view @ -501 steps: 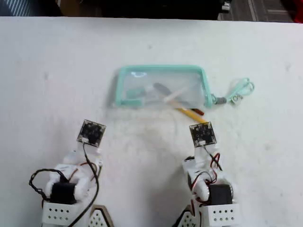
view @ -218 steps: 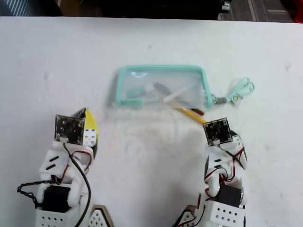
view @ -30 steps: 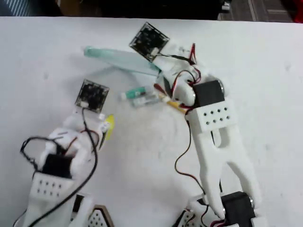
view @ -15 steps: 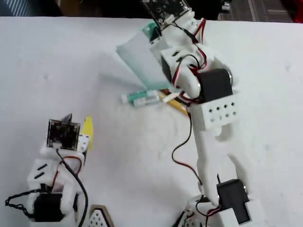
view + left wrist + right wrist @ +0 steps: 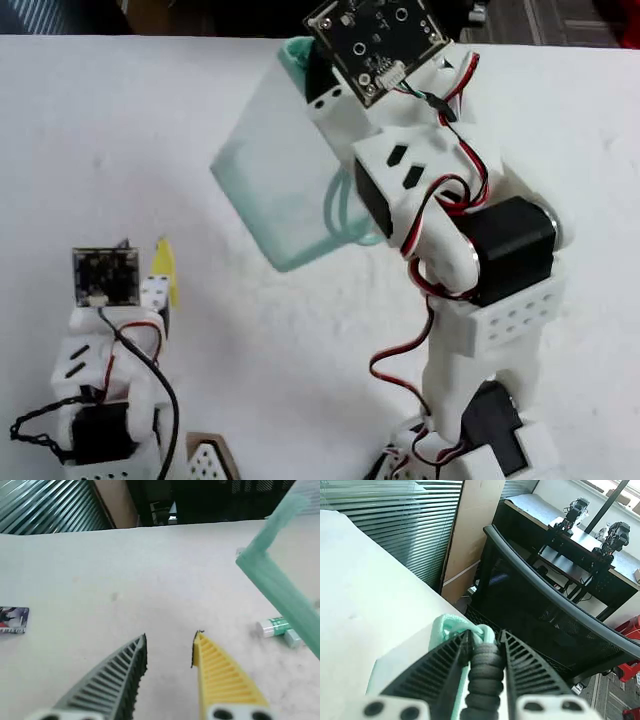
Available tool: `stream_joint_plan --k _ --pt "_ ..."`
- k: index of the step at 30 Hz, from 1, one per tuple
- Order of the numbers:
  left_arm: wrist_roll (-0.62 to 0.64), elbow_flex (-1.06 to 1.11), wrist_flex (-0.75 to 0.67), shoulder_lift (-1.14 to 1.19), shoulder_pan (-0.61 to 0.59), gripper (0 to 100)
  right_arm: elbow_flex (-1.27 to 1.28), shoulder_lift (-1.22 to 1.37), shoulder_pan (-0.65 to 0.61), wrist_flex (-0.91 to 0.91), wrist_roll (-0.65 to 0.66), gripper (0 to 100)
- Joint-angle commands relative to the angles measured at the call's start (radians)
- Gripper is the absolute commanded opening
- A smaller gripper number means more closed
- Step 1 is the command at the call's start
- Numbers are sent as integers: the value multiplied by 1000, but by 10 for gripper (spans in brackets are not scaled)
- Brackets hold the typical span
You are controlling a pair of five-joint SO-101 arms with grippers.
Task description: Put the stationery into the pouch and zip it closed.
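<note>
High view: a white table (image 5: 120, 120) is seen, with the pouch (image 5: 285, 170) hung above it. Left wrist view: the left gripper (image 5: 170, 639) is held spread and empty, with the stationery (image 5: 276, 626) lying well apart on the table. Right wrist view: blinds (image 5: 385, 515) and a mesh chair (image 5: 545, 610) are shown, and the right gripper (image 5: 484, 636) is clamped on the pouch by its cord (image 5: 485, 672).

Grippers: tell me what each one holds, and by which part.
Right gripper is shut on the pouch, at its teal corner beside a dark braided cord. Left gripper is open, holding nothing.
</note>
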Motion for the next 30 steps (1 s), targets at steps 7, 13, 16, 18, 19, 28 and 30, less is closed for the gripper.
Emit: stream_joint_plan --k 7,13,16,18,19,28,30 --pt "55 -11 -34 -8 -99 173 -71 -64 1 53 -2 80" --pt "97 -38 -26 -8 -171 173 -69 -62 -2 137 -2 80" --pt "95 -37 -26 -8 -173 173 -75 -70 -4 182 -2 80" --pt "95 -37 -26 -8 -171 173 -78 -76 -5 205 -2 80" --pt "95 -37 -26 -8 -171 173 -74 -85 -1 219 -2 80" --pt "95 -34 -25 -8 -171 173 133 -217 130 288 -2 80" --pt "95 -34 -25 -8 -171 173 198 -260 136 288 0 80"
